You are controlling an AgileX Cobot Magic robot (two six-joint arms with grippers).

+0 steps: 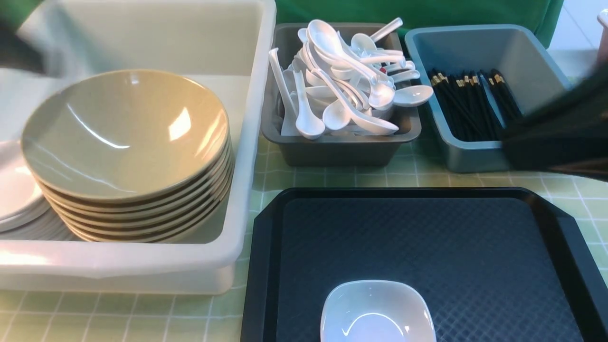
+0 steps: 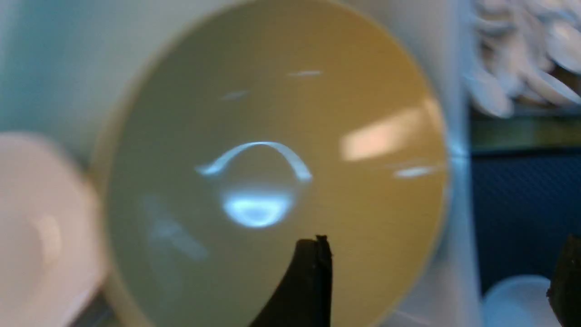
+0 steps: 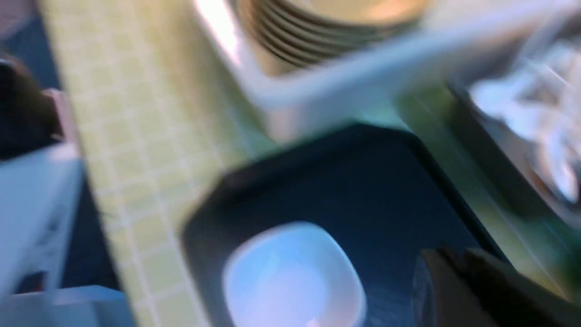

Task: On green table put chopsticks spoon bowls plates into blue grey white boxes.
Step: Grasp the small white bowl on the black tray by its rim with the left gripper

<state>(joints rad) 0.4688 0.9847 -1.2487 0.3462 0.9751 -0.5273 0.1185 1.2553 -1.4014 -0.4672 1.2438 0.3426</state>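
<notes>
Green checked cloth covers the bench (image 1: 142, 313), with a green backdrop at the far side. Each kind of tableware has its own container. The white box (image 1: 247, 142) on the left holds a nested stack of tan bowls (image 1: 128, 142) beside white plates (image 1: 19, 194), and nesting keeps the pile compact and steady. Far centre, the grey box (image 1: 332, 152) is heaped with white spoons (image 1: 346, 80). Far right, the blue box (image 1: 475, 156) holds black chopsticks (image 1: 465, 104) lying lengthwise.

On the black tray (image 1: 427, 237) at the near side sits a small white square dish (image 1: 377, 311), the one piece not yet sorted. It likely belongs with the crockery in the white box.

The left claw (image 2: 438, 254) hangs over the top bowl, spread wide and holding nothing. The right claw (image 3: 454, 261) is at the right by the blue box, but it is too blurred to tell whether it is parted or closed. It seems the better placed to pick up the dish.
</notes>
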